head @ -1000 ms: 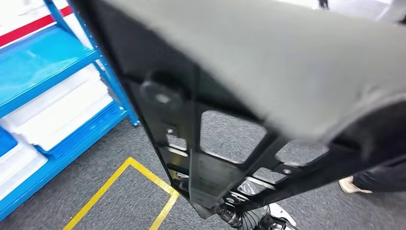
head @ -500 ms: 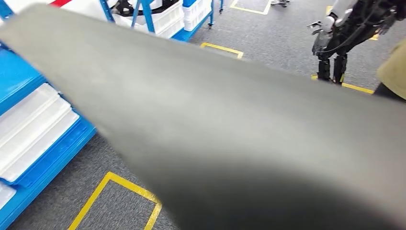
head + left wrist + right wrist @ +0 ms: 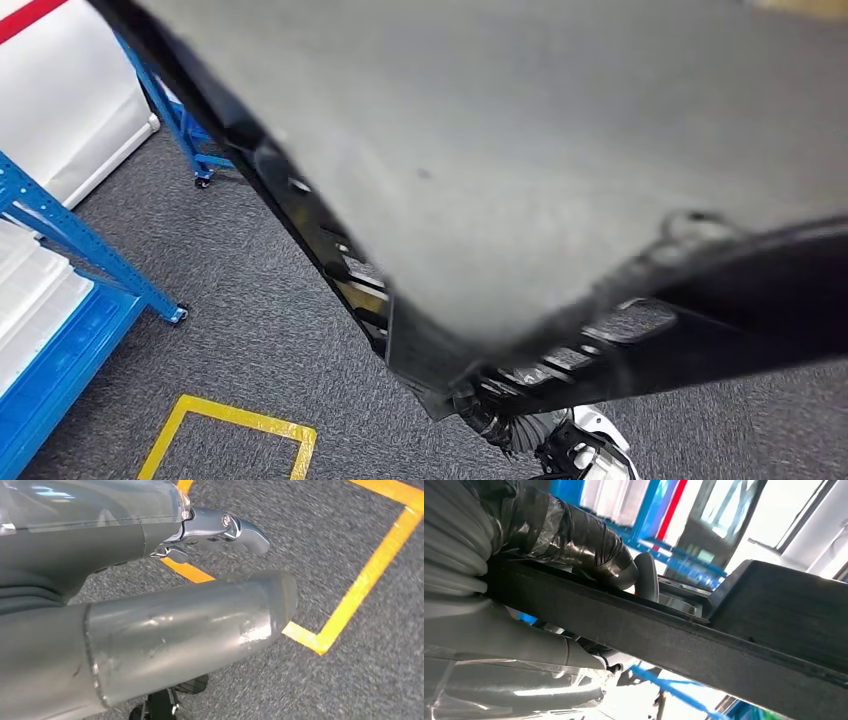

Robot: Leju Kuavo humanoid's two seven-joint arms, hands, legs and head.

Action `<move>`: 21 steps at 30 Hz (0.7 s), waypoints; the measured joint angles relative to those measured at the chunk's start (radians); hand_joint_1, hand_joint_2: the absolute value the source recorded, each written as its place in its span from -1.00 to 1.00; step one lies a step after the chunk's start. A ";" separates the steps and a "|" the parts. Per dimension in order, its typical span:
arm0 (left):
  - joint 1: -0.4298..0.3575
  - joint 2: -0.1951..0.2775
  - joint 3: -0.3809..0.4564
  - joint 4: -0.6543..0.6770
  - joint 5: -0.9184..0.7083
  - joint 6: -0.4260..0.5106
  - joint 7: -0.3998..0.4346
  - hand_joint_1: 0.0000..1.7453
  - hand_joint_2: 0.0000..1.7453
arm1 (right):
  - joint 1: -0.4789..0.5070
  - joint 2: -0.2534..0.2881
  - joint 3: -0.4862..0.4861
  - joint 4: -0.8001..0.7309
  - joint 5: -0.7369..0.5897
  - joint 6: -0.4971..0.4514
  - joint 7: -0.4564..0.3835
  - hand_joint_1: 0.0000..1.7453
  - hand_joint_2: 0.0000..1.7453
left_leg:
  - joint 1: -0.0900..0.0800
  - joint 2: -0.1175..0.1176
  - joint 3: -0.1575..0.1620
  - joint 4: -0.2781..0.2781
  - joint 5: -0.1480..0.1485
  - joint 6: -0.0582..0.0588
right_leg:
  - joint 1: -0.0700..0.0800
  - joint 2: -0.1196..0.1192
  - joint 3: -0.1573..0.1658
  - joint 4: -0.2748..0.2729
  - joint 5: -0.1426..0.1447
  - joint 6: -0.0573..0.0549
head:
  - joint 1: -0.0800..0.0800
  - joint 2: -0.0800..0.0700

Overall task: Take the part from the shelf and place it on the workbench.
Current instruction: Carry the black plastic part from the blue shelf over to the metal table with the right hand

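The part point(image 3: 560, 170), a broad grey panel with a black ribbed frame along its lower edge, is off the shelf and carried up in front of the head camera, tilted, well above the carpet. In the right wrist view its black frame bar point(image 3: 664, 635) crosses the picture, and the right hand point(image 3: 569, 555) is clamped on it: the tape-wrapped thumb lies over one face of the bar, the grey fingers point(image 3: 524, 645) curl under the other.

The left hand point(image 3: 200, 565) hangs over the grey floor point(image 3: 360, 680) and a yellow line point(image 3: 365, 580). Its thumb and one finger stand apart with nothing between them, so it looks open and empty.

The blue shelf point(image 3: 70, 240) stands to the left, with white bins point(image 3: 30, 290) on its lower tier.

By my reading the pick is done and this is the carry step, the part borne by one hand alone. No bench is to be seen. The next move calls for turning or walking until the bench comes into sight, holding the grip firm since the big panel hangs far from the hand and could swing or slip, then lowering it flat
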 joint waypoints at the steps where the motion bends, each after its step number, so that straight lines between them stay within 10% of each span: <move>1: -0.001 -0.001 0.001 0.000 0.000 0.000 0.001 -1.00 -1.00 | -0.001 0.000 0.000 0.000 0.000 0.000 0.001 1.00 1.00 | 0.000 0.010 0.003 0.001 -0.003 -0.003 | -0.002 -0.012 0.038 -0.068 0.034 0.001 | 0.000 0.000; 4: -0.004 -0.002 0.002 0.000 0.000 0.002 0.002 -1.00 -1.00 | -0.006 0.000 0.000 0.000 0.000 -0.001 0.001 1.00 1.00 | -0.005 0.034 0.012 0.003 -0.013 -0.018 | 0.008 -0.047 0.114 -0.213 0.075 -0.010 | 0.000 0.000; 8: -0.012 -0.005 0.005 0.000 0.006 0.002 0.009 -1.00 -1.00 | -0.006 0.000 -0.001 -0.005 0.001 -0.020 0.001 1.00 1.00 | -0.001 0.035 0.014 0.015 -0.033 -0.039 | 0.012 -0.019 0.115 -0.228 0.076 -0.036 | 0.000 0.000; 13: -0.004 -0.012 0.015 0.000 0.008 -0.006 0.020 -1.00 -1.00 | 0.026 0.004 -0.001 -0.035 0.042 -0.080 0.000 1.00 1.00 | 0.005 -0.040 -0.112 0.284 -0.162 -0.044 | 0.013 0.026 0.119 -0.234 0.079 -0.055 | 0.000 0.000; 15: 0.000 -0.019 0.018 0.000 0.008 -0.006 0.026 -1.00 -1.00 | 0.050 0.004 0.000 -0.055 0.059 -0.099 -0.001 1.00 1.00 | 0.005 -0.044 -0.116 0.271 -0.124 -0.041 | 0.015 0.050 0.120 -0.231 0.078 -0.056 | 0.000 0.000; 18: 0.002 -0.031 0.026 0.000 0.016 -0.015 0.025 -1.00 -1.00 | 0.073 0.003 0.005 -0.079 0.069 -0.108 0.000 1.00 1.00 | 0.007 -0.091 -0.041 0.085 -0.025 -0.033 | 0.014 0.087 0.120 -0.220 0.073 -0.048 | 0.000 0.000; 21: 0.002 -0.040 0.038 0.000 0.031 -0.027 0.010 -1.00 -1.00 | 0.087 0.003 0.018 -0.090 0.083 -0.109 -0.001 1.00 1.00 | 0.004 -0.111 -0.017 0.028 -0.015 -0.027 | 0.010 0.120 0.108 -0.216 0.077 -0.030 | 0.000 0.000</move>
